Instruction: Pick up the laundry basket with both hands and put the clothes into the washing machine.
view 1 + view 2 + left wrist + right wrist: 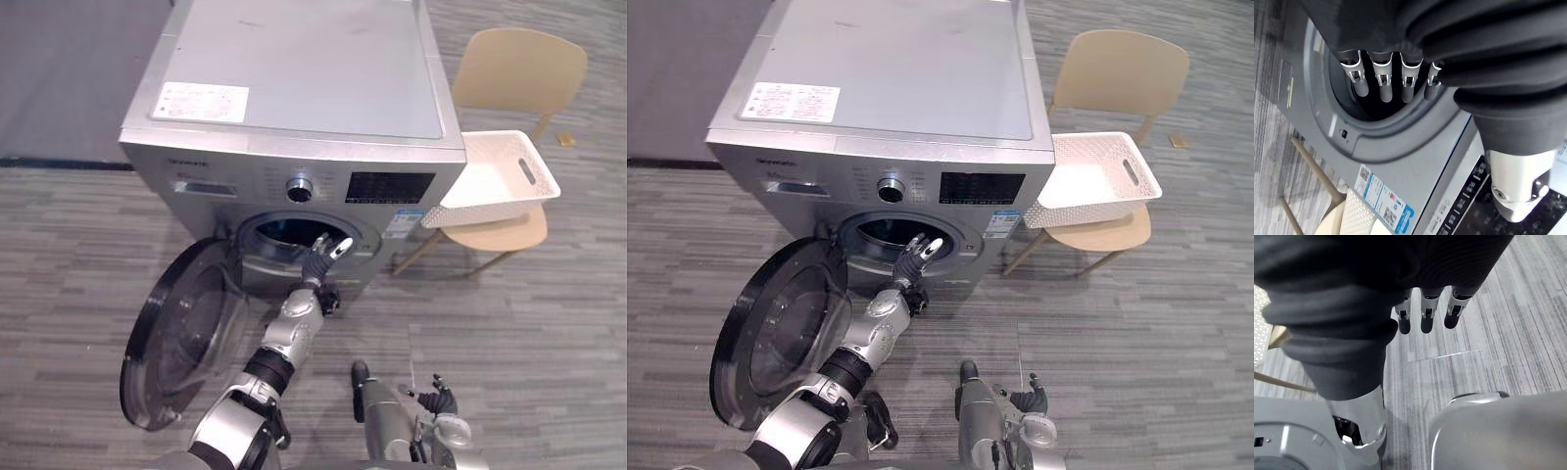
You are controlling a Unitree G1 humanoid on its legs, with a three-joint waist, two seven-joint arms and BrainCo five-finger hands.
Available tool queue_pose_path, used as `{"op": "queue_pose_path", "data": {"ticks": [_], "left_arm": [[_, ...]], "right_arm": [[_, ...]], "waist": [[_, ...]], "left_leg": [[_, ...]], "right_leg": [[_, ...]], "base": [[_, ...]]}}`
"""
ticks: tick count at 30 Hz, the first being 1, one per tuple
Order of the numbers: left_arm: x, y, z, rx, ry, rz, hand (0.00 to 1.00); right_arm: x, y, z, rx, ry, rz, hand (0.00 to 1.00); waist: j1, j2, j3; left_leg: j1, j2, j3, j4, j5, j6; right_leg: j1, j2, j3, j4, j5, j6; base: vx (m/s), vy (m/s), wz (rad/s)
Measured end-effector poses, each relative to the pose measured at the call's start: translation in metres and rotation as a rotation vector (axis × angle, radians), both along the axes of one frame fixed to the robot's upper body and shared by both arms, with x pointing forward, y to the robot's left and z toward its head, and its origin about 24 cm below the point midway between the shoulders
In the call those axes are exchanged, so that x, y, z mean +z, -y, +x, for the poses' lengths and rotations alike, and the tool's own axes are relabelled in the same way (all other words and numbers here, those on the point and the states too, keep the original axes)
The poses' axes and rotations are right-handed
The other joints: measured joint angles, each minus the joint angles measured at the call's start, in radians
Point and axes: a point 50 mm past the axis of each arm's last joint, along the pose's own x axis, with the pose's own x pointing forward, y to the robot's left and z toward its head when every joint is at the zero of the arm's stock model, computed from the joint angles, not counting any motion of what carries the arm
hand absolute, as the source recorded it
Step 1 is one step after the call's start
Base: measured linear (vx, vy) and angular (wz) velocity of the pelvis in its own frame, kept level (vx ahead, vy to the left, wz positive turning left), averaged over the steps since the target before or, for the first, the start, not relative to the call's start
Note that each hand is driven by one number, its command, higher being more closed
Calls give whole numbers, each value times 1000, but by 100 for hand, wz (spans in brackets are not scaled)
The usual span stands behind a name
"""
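Across the grey plank floor (pixel 558 333), open room lies before the machine and to its right.

- Washing machine (pixel 294 88): silver front-loader.
- Door (pixel 181 333): round, swung wide to the left, its edge low near the floor.
- Chair (pixel 519 69): beige, just beside the machine's right edge.
- Laundry basket (pixel 480 211): white, perforated, on the chair seat, one corner against the machine's side.
- Left hand (pixel 326 253): arm stretched forward, fingers (pixel 1386 88) straight at the drum opening (pixel 284 235), holding nothing.
- Right hand (pixel 438 399): low, fingers relaxed, empty.
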Motion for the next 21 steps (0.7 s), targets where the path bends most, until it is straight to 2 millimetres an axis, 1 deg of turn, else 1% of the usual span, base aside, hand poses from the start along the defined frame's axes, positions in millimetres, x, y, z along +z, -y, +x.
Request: {"op": "queue_pose_path", "data": {"ticks": [1,2,3,4,5,6,7,9,10,11,12,13,14,15,16,17,18,20,21], "left_arm": [[3,-2,1,0,17,9,0],[11,-11,4,3,79,78,0],[20,-16,7,4,133,119,0],[31,-23,10,11,192,152,0],[42,-28,12,17,249,180,0],[55,-36,13,28,324,247,0],[61,-40,14,38,359,277,0],[83,-67,17,135,465,372,0],[86,-74,18,163,479,398,0],[91,-89,19,217,504,441,0],[97,-106,20,280,522,489,0],[100,-115,20,315,528,517,0],[105,-136,19,394,537,577,0],[109,-147,19,434,541,613,0],[118,-172,16,509,556,699,0],[123,-187,15,545,558,758,0],[124,-196,14,564,547,810,0],[129,-225,11,619,498,949,0],[131,-231,10,631,491,975,0]], "right_arm": [[0,-1,1,3,3,2,0],[5,1,13,11,32,-9,0],[8,1,19,16,50,-11,0],[10,2,24,19,69,-16,0],[12,5,27,18,78,-24,0],[13,11,27,16,83,-42,0],[13,13,27,14,84,-47,0],[17,28,28,14,100,-90,0],[17,31,28,12,103,-97,0],[15,36,24,1,94,-108,0],[13,41,19,-13,73,-114,0],[11,42,17,-11,63,-118,0],[9,43,14,-6,47,-120,0],[8,43,13,-6,42,-119,0],[8,43,11,-5,40,-119,0],[7,43,10,-2,37,-115,0],[7,43,9,3,36,-110,0],[8,44,10,19,43,-114,0],[9,44,11,21,49,-115,0]], "waist": [[5,0,0],[3,46,-5],[9,52,-8],[10,51,-8],[11,44,-4],[10,43,-3],[10,43,-3],[9,47,-5],[6,48,-6],[-1,53,-9],[0,57,-13],[1,59,-14],[2,63,-16],[5,64,-17],[5,65,-17],[8,64,-17],[9,64,-17],[25,63,-18],[29,62,-19]], "left_leg": [[-11,6,-14,1,7,-16],[-52,60,-51,-18,33,-56],[-56,79,-55,-50,65,-63],[-52,80,-68,-93,112,-65],[-38,74,-78,-133,147,-73],[-15,64,-96,-176,176,-81],[-8,59,-104,-188,187,-78],[24,38,-139,-235,205,-79],[33,31,-139,-250,213,-74],[48,15,-145,-288,230,-69],[57,-2,-149,-327,248,-65],[59,-10,-151,-340,255,-65],[58,-21,-156,-364,265,-59],[57,-26,-159,-374,268,-59],[50,-36,-167,-387,271,-57],[46,-39,-172,-387,272,-55],[45,-42,-173,-387,274,-53],[45,-53,-171,-388,273,-53],[42,-55,-170,-388,273,-52]], "right_leg": [[16,7,-6,-43,-18,11],[22,61,-61,-120,24,-18],[23,89,-71,-163,55,-28],[23,106,-81,-183,69,-43],[24,111,-87,-185,74,-52],[31,115,-99,-184,79,-66],[35,114,-103,-180,77,-70],[48,110,-114,-177,72,-77],[54,106,-118,-181,71,-77],[65,95,-130,-192,71,-75],[67,83,-139,-198,70,-70],[66,82,-142,-201,70,-66],[66,75,-147,-216,75,-58],[66,71,-149,-225,79,-54],[71,63,-159,-245,88,-46],[76,61,-160,-259,96,-42],[85,59,-162,-271,102,-37],[105,49,-166,-308,118,-31],[106,47,-166,-316,123,-29]], "base": [[-103,-375,26],[-83,-316,14],[-65,-347,6],[-6,-238,-3],[7,-225,9],[16,-162,16],[36,-126,17],[44,-94,11],[22,-10,20],[0,39,33],[-2,42,35],[4,39,29],[8,31,17],[32,72,25],[38,77,21],[49,77,22],[76,76,13],[84,84,9],[51,66,4]]}}
